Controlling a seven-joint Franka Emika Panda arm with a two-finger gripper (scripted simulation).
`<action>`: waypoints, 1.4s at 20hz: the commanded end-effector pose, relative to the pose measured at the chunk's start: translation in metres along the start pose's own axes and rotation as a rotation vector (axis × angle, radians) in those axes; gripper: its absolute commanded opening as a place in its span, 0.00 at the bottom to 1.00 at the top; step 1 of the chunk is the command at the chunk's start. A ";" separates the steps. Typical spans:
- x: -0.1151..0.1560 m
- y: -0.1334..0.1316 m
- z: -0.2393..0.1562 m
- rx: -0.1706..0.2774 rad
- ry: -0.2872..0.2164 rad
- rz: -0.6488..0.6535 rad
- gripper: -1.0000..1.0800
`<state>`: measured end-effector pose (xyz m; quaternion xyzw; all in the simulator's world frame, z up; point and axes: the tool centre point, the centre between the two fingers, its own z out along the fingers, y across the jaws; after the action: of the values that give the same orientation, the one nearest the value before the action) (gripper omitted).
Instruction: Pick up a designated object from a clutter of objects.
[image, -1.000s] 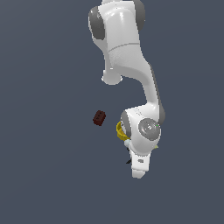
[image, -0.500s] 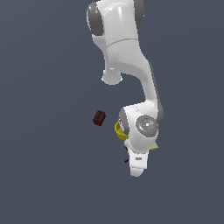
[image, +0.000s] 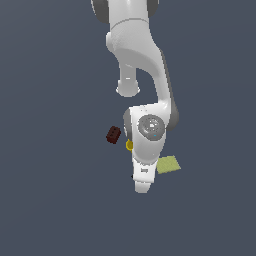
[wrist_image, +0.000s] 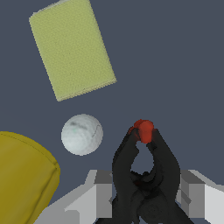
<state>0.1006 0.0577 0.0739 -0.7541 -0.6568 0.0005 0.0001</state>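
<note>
The designated object (wrist_image: 131, 162), a thin black item with crossed arms and a red spot at its tip, sits between my gripper (wrist_image: 146, 192) fingers in the wrist view. The grey fingers (wrist_image: 103, 192) press against its two sides, so the gripper is shut on it. In the exterior view the gripper (image: 142, 187) points down among the clutter of objects and my hand hides the black item. Close beside the held item lies the white ball (wrist_image: 82, 134).
A pale yellow-green flat square (image: 168, 164) (wrist_image: 72, 48) lies on the exterior view's right of the hand. The yellow cup (image: 129, 145) (wrist_image: 24, 179) peeks out at the hand's other side. Further to the exterior view's left is the dark red studded brick (image: 113, 134).
My hand has shifted toward the exterior view's left, uncovering the yellow-green square and hiding most of the yellow cup. The brick has not moved.
</note>
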 end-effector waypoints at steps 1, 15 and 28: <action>-0.020 -0.004 -0.020 -0.001 -0.001 0.001 0.00; -0.145 -0.030 -0.145 -0.001 0.001 0.001 0.00; -0.251 -0.047 -0.252 -0.001 0.003 0.001 0.00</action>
<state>0.0226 -0.1743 0.3159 -0.7548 -0.6560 -0.0012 -0.0001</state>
